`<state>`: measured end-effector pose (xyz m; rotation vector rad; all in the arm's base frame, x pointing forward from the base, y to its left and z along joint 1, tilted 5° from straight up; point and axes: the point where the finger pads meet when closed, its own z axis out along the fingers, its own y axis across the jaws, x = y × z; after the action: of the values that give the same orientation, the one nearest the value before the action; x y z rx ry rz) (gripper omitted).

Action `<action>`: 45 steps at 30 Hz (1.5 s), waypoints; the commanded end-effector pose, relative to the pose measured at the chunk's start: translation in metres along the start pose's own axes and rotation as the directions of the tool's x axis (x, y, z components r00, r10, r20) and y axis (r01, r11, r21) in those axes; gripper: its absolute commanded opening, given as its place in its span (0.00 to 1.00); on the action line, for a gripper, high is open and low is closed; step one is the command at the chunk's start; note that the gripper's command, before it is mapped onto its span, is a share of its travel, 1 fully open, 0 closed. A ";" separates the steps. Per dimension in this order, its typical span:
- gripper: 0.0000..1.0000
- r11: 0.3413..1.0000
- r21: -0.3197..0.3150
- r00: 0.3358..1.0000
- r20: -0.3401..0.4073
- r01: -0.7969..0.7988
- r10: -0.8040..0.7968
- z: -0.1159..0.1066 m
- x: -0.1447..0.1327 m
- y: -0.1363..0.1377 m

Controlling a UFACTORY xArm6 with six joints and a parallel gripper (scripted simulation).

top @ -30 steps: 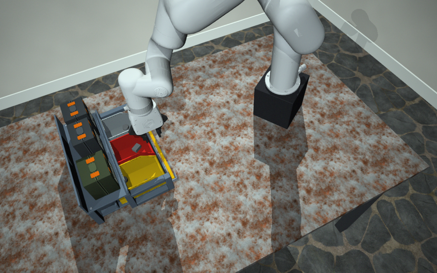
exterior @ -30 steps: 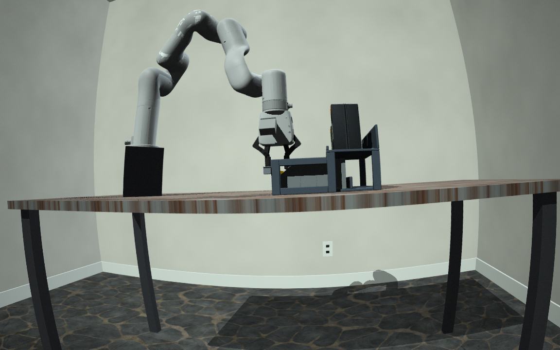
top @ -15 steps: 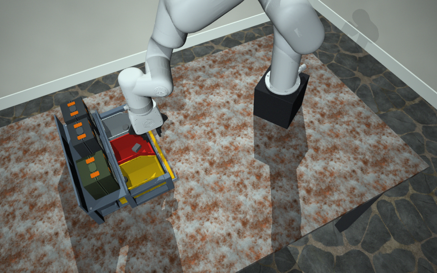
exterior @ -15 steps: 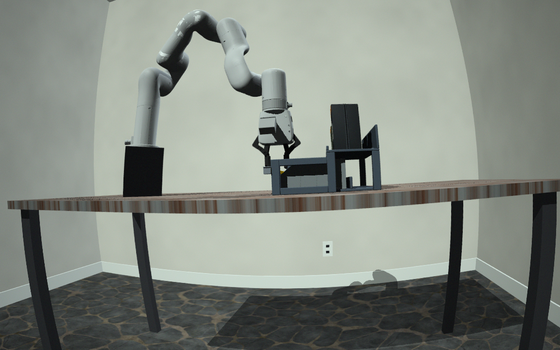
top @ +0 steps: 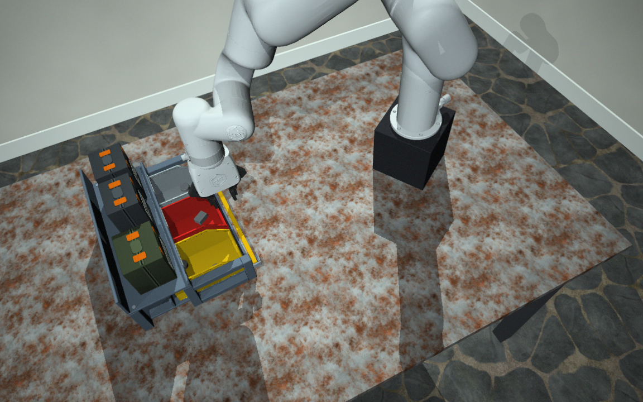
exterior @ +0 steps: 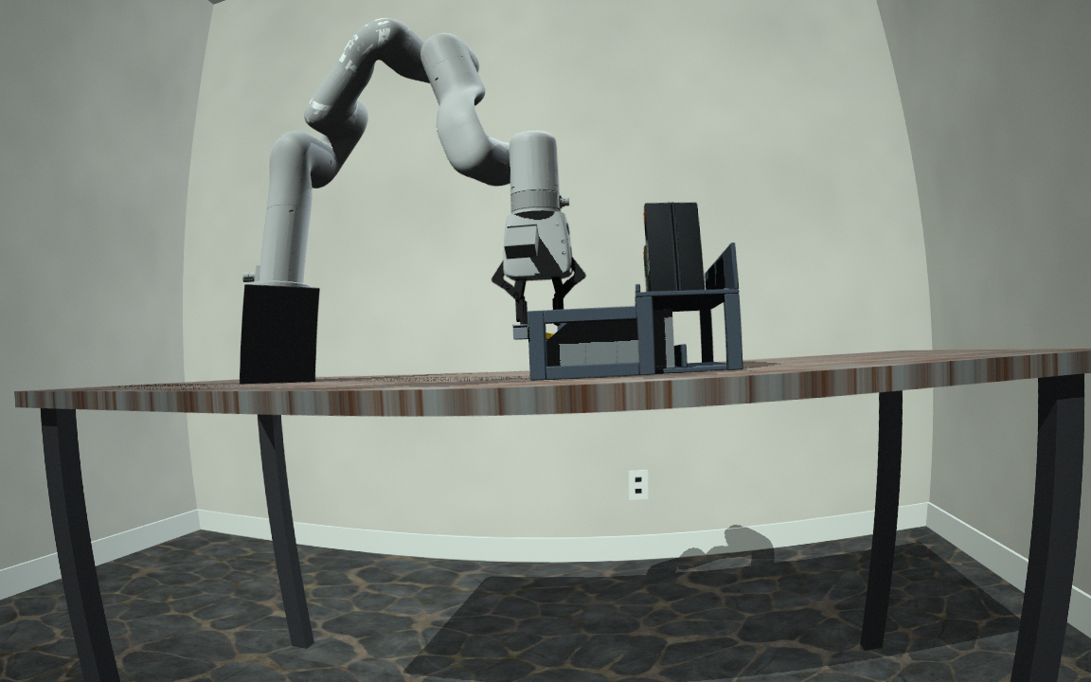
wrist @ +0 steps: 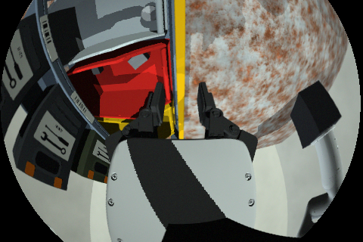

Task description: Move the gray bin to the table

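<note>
The gray open bin sits at the far end of the low shelf rack, with round parts inside; it also shows in the wrist view. Beside it stand a red bin holding a gray block and a yellow bin. My gripper points straight down, half open and empty. Its fingers straddle the rack's front rail with the yellow strip. One finger hangs over the red bin, the other outside over the table. From the side the gripper reaches rail height.
Two black tool cases and a green one stand on the upper shelf behind the bins. My black base block stands on the table at the far right. The table edge runs at the lower right.
</note>
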<state>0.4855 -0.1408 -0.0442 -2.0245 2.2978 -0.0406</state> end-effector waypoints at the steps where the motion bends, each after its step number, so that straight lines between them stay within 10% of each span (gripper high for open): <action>1: 0.47 1.000 0.004 1.000 -0.001 0.000 0.000 -0.002 0.000 -0.002; 45: 0.47 1.000 0.004 1.000 -0.001 0.000 0.000 0.005 0.000 -0.002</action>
<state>0.4854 -0.1405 -0.0507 -2.0252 2.2986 -0.0383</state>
